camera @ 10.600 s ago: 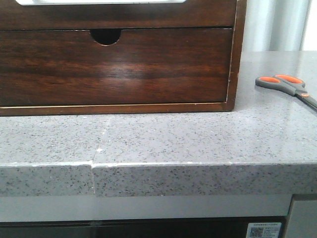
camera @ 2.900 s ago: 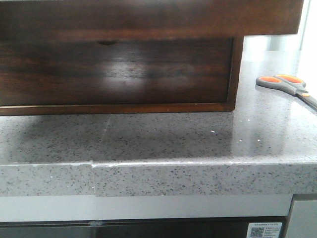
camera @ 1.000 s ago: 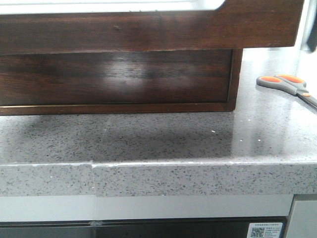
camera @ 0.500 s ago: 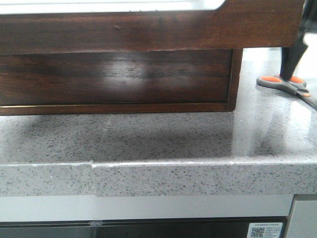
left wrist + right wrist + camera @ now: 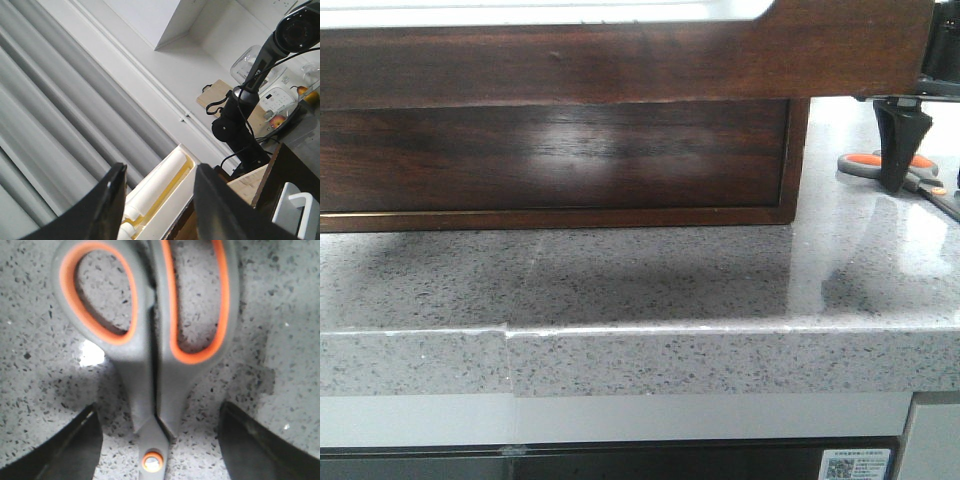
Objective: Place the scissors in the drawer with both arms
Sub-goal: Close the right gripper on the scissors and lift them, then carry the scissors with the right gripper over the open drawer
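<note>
The right gripper [image 5: 157, 440] hangs wide open, gripping nothing, its fingers [image 5: 60, 447] straddling the scissors [image 5: 150, 325], which lie flat on the speckled grey counter [image 5: 650, 280] to the right of the pulled-out drawer [image 5: 620, 60], while the left gripper [image 5: 157, 200] gapes empty too.

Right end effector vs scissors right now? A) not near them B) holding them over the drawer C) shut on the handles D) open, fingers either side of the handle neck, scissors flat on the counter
D: in the right wrist view the right end effector is open, its fingers flanking the scissors, which lie flat on the counter.
</note>
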Available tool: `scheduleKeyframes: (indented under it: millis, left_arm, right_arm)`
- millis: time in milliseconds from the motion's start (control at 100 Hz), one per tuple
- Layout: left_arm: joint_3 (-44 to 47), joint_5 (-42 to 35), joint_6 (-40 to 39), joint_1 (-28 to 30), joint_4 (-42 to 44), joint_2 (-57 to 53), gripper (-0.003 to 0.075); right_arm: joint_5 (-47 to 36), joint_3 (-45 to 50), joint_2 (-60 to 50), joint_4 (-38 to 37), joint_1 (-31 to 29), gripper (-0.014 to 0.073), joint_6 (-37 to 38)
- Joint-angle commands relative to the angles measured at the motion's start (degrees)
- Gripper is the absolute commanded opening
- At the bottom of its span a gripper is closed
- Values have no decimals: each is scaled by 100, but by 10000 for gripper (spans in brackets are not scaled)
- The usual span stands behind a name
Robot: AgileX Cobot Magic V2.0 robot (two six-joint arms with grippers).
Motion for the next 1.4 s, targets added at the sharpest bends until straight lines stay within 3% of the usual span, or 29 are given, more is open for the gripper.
scheduleKeyframes:
  millis: [0, 190, 580, 820, 1120, 1300, 1390]
  left_arm:
    - [-179, -30, -80, -52, -287, 68, 293]
    - [-179, -30, -80, -52, -287, 68, 293]
    - [-179, -30, -80, -52, -287, 68, 293]
    - [-179, -30, -80, -52, -287, 68, 293]
    - [-179, -30, -80, -52, -287, 68, 293]
    - [-179, -30, -80, -52, -287, 68, 293]
    - [-179, -30, -80, -52, -287, 68, 293]
  right_arm:
    - [-49, -143, -225, -73, 64, 402, -44]
    - [109, -143, -91, -333, 276, 215, -44]
    - [441, -143, 15, -448, 336, -64, -44]
    - [431, -301, -623, -605, 336, -61, -44]
    - [707, -1305, -1808, -562, 336, -61, -245]
    - [483, -1690, -2578, 49, 336, -61, -747]
    - [261, -1749, -2892, 721, 360, -61, -1390]
